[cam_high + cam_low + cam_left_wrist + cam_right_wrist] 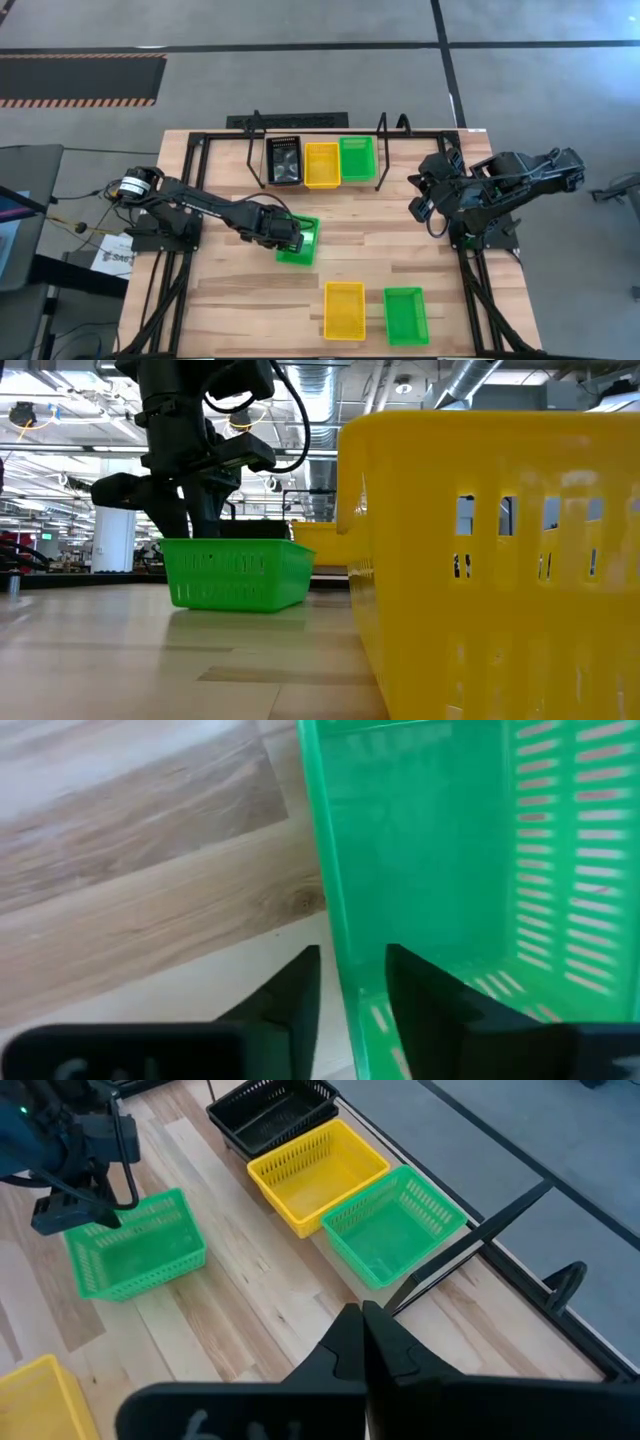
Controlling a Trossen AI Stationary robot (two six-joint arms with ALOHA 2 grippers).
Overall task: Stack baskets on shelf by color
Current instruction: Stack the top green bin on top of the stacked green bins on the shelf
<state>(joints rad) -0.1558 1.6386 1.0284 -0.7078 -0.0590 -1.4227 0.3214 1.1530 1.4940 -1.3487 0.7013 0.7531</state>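
Observation:
A green basket (300, 242) rests with its bottom on the tabletop near the middle; it also shows in the low view (237, 573). My left gripper (352, 982) points down over its left wall (345, 920), open, one finger outside and one inside, a small gap on each side. On the shelf (383, 160) at the far edge sit a black basket (284, 161), a yellow basket (321, 164) and a green basket (357, 158), side by side. My right gripper (362, 1330) hangs shut and empty, raised at the table's right.
A yellow basket (344, 310) and another green basket (405, 315) stand by the near edge. The yellow one fills the right of the low view (490, 550). Bare wood lies between the middle basket and the shelf.

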